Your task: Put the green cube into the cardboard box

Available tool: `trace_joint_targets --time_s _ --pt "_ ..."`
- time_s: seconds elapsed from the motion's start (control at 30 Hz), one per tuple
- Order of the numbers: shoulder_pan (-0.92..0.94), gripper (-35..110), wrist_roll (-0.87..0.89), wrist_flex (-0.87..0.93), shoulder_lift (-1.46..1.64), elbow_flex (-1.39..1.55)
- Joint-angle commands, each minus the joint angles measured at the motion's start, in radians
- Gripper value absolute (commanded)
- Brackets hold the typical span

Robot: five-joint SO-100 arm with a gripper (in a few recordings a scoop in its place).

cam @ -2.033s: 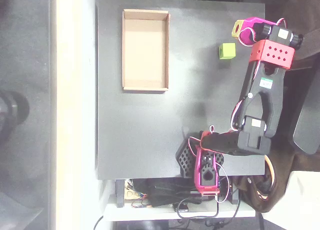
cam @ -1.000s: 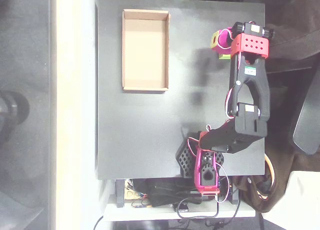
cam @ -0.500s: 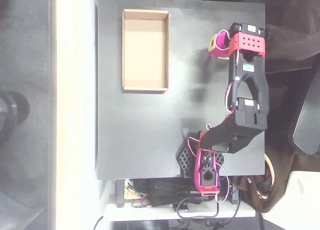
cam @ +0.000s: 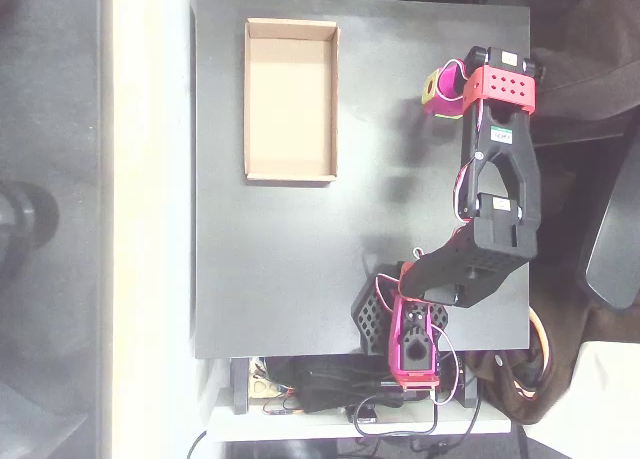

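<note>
**Magenta gripper sits over the cube spot at the table's two o'clock**

Black tabletop (cam: 300, 259) takes up the middle of the overhead view, with a pale floor strip along its nine o'clock side and dark clutter beyond its three o'clock edge.

Nearest the bottom of the picture, at about five o'clock on the table, the arm's base (cam: 412, 341) is mounted, magenta and black, with a bundle of cables (cam: 340, 394) trailing off the table edge below it. From there the black arm (cam: 492, 209) runs up toward one o'clock, ending in a red perforated wrist block (cam: 506, 86).

Just to the nine o'clock side of that block, the gripper (cam: 440, 91) points down at the table, magenta with a yellow patch on top. A thin sliver of lime colour shows at its lower edge, which seems to be the green cube (cam: 452, 115), nearly all hidden beneath the gripper. Whether the fingers are apart, together or clamped on the cube cannot be told from above.

Farther off, at about eleven o'clock on the table and well apart from the gripper, lies the cardboard box (cam: 291, 174), long side running twelve to six, its brown floor bare.
</note>
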Motion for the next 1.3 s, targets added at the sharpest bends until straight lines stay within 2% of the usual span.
trace_joint_targets --time_s 0.0,0.13,0.47,0.77,1.27 --pt "0.005 32 0.006 0.003 0.017 -0.002" --pt "-0.002 29 0.006 0.003 0.025 -0.002" --pt "0.009 10 0.008 0.005 0.029 -0.002" --pt "0.008 10 0.008 0.005 0.092 -0.002" --pt "-0.003 10 0.008 0.006 0.523 0.0"
